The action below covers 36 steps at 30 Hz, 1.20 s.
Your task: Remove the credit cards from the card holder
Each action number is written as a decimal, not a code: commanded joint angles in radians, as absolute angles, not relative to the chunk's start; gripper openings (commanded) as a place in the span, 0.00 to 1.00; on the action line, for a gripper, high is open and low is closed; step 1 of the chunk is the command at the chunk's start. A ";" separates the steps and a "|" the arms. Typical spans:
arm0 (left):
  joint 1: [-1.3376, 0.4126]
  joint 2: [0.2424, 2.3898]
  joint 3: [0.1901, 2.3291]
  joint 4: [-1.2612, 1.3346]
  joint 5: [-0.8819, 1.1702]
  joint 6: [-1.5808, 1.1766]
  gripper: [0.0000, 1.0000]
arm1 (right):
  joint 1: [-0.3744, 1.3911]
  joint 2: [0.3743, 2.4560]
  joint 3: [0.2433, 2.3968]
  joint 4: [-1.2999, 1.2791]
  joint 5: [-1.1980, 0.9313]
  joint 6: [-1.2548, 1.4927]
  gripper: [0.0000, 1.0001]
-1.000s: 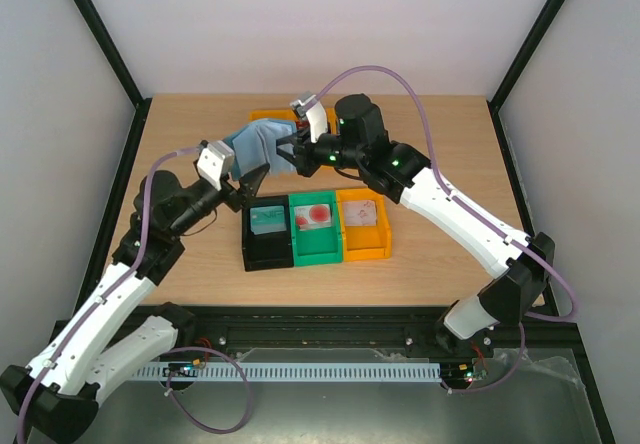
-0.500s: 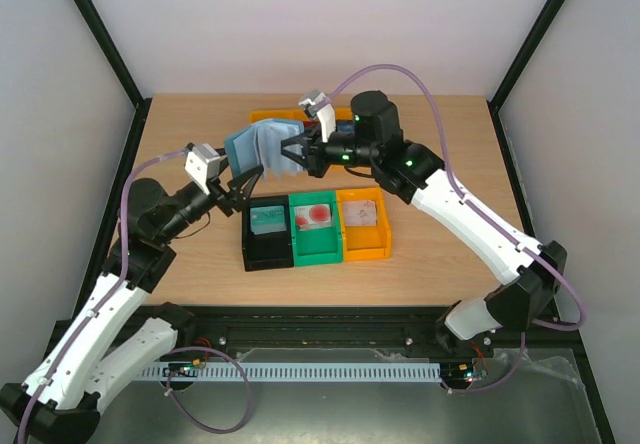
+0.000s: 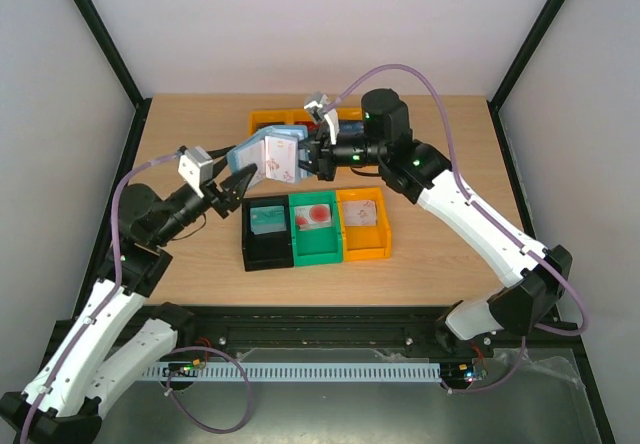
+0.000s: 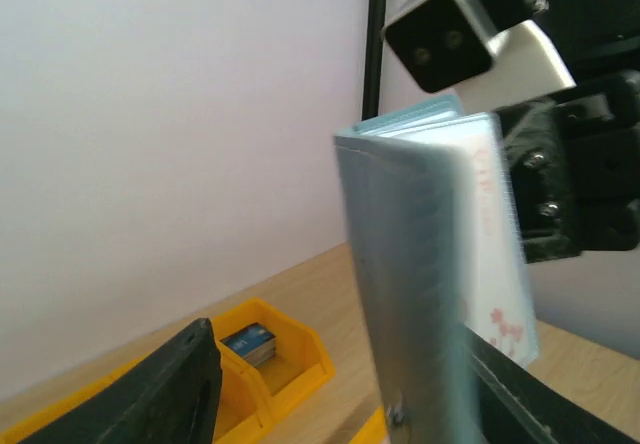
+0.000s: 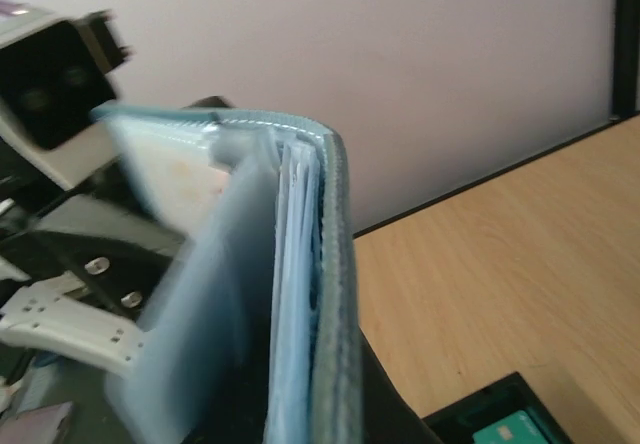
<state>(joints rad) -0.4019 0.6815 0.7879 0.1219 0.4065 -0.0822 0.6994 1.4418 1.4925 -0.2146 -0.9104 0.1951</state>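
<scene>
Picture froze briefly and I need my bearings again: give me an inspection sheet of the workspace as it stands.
Surface: wooden table, no spills seen.
Job's things: card holder held in the air, open, a printed card face showing; credit cards lie in the black bin, green bin and orange bin.
Clutter: back orange bins, one with a small blue item inside.
Grippers: right gripper shut on the card holder; left gripper open, jaws either side of the holder's edge, not clamped.
Cables: purple cables loop over each arm; no snag seen.
Surroundings: white walls, black frame posts; nothing else seen.
</scene>
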 commanded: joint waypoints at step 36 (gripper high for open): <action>-0.383 0.742 0.799 0.079 0.361 -0.212 0.02 | 0.703 1.378 1.458 -0.169 -0.896 0.276 0.26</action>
